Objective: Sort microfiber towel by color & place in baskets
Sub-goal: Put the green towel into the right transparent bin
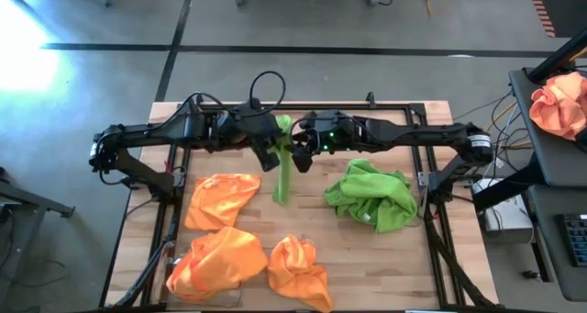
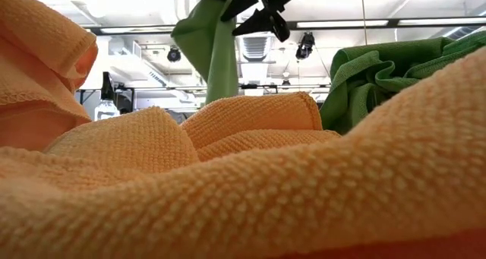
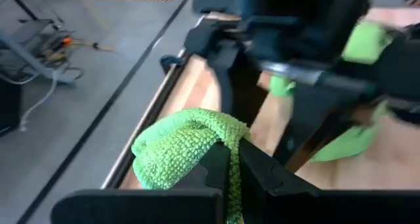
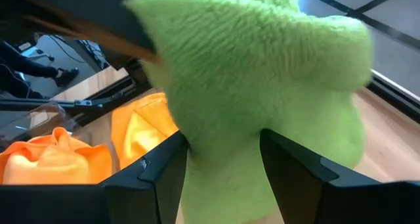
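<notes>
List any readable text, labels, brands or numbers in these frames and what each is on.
None readable in any view.
Green towel held up by the left tool and right tool: no tag or print visible.
Orange towels and green pile: no tags visible.
Arms: no legible markings.
Striped floor tape: pattern only, no words.

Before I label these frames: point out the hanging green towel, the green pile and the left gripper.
hanging green towel [image 1: 282, 177], high view, middle of the dangling strip.
green pile [image 1: 371, 195], high view, centre of the heap.
left gripper [image 3: 232, 159], left wrist view, between the fingertips pinching the towel.
</notes>
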Robot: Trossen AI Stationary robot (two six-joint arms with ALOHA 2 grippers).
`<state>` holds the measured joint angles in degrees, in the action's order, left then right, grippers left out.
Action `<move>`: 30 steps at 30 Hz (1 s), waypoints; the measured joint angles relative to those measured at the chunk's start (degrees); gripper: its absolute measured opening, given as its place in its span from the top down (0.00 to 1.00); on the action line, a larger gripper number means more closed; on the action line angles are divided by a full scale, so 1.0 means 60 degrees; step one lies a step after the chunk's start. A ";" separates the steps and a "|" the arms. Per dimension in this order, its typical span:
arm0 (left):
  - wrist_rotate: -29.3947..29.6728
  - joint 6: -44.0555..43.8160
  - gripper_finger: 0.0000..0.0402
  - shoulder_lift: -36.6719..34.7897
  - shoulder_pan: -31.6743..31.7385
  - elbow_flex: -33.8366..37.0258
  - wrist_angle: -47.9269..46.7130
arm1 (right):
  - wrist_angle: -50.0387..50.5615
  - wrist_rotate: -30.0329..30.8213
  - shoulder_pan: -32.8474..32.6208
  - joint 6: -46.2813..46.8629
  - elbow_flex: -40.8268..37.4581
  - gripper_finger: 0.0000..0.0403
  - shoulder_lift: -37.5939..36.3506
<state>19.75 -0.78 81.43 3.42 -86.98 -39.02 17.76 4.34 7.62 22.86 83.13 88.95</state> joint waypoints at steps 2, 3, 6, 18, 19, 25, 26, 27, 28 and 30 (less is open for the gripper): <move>-0.0220 -0.0107 1.00 0.0000 -0.0026 0.0000 0.0055 | 0.0011 -0.0009 0.0000 -0.0010 0.0000 0.54 0.0020; -0.0239 -0.0201 1.00 0.0000 -0.0040 0.0000 0.0072 | -0.0004 -0.0009 0.0000 -0.0016 0.0000 0.54 0.0051; -0.0446 -0.0276 1.00 0.0000 -0.0062 0.0000 0.0083 | -0.0070 -0.0008 0.0000 -0.0021 0.0000 0.54 0.0109; -0.0469 -0.0279 1.00 0.0000 -0.0072 0.0000 0.0092 | -0.0718 -0.0062 0.0000 -0.0006 0.0003 0.54 0.0135; -0.0469 -0.0279 1.00 0.0000 -0.0080 0.0000 0.0100 | -0.0721 -0.0066 0.0000 0.0003 0.0000 0.54 0.0135; -0.0470 -0.0280 1.00 0.0000 -0.0120 0.0000 0.0112 | -0.0725 -0.0072 0.0000 0.0006 0.0003 0.64 0.0135; -0.0467 -0.0279 1.00 0.0000 -0.0120 0.0000 0.0108 | -0.0721 -0.0072 0.0000 0.0006 0.0002 0.66 0.0135; -0.0468 -0.0279 1.00 0.0000 -0.0120 0.0000 0.0110 | -0.0723 -0.0072 0.0000 0.0006 0.0000 0.69 0.0135; -0.0469 -0.0279 1.00 0.0000 -0.0120 0.0000 0.0110 | -0.0724 -0.0076 0.0000 0.0006 0.0001 0.72 0.0135; -0.0467 -0.0279 1.00 0.0000 -0.0120 0.0000 0.0112 | -0.0725 -0.0076 0.0000 0.0006 0.0000 0.78 0.0135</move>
<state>16.95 -2.46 81.43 2.70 -86.98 -38.35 13.41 3.88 7.62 22.90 83.13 89.76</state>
